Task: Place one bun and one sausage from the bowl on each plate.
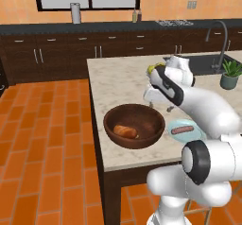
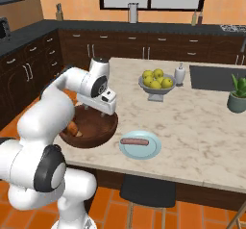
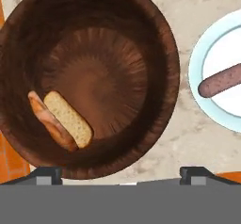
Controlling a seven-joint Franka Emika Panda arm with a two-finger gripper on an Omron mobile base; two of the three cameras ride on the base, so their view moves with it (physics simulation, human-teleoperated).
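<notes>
Item: bowl point(image 1: 134, 125) point(image 2: 91, 127) point(image 3: 89, 77). Large, dark brown wood, on the marble island counter point(image 1: 123, 73) point(image 2: 202, 122) near its front edge. Inside, against the wall on the robot's left: one bun point(image 1: 125, 132) point(image 2: 73, 128) point(image 3: 68, 118), golden-orange, lying on its side with the pale cut face showing in the hand view.

Item: plate point(image 1: 176, 125) point(image 2: 140, 148) point(image 3: 209, 77). Pale blue, just beside the bowl on the robot's right, apart from it. Carries one sausage point(image 1: 182, 130) point(image 2: 134, 141) point(image 3: 220, 81), pinkish-brown, lying flat near the centre.

Item: gripper point(image 1: 159, 107) point(image 3: 122, 171). Hangs above the bowl's near rim, pointing down and clear of the contents. The two fingertips point(image 3: 47, 175) sit far apart at the bottom of the hand view, so the jaws stand wide, with nothing between them.

Item: grey footed bowl point(image 2: 156, 89), farther back on the island, holding yellow-green fruit point(image 2: 154, 80). A small white bottle point(image 2: 179, 73) stands just beside it.

Item: potted plant point(image 1: 230, 74) point(image 2: 238, 95), at the island's right side near the sink point(image 1: 208, 63) point(image 2: 211, 76).

Item: dark cabinets point(image 1: 56, 54) point(image 2: 144, 45) along the far wall.
</notes>
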